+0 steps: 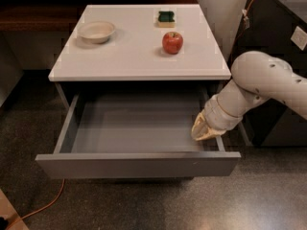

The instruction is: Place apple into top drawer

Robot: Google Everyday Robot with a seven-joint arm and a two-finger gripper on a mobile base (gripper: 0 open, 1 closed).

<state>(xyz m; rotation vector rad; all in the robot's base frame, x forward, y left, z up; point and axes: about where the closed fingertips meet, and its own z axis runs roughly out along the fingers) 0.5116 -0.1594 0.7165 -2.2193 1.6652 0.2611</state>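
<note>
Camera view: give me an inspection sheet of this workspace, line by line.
Surface: white tabletop, holds three things.
Job's things: apple on the tabletop, right of centre; top drawer pulled open.
Clutter: beige bowl at left rear; green sponge at rear, behind the apple.
Grippers: gripper low at the drawer's right front corner.
Cables: orange cable on the floor, front left.
Surroundings: speckled floor; dark cabinet at right.

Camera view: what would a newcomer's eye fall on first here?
The wide grey drawer stands pulled open at the front. The robot's gripper is at its right front corner. A red apple sits on the white tabletop above, toward the right.
</note>
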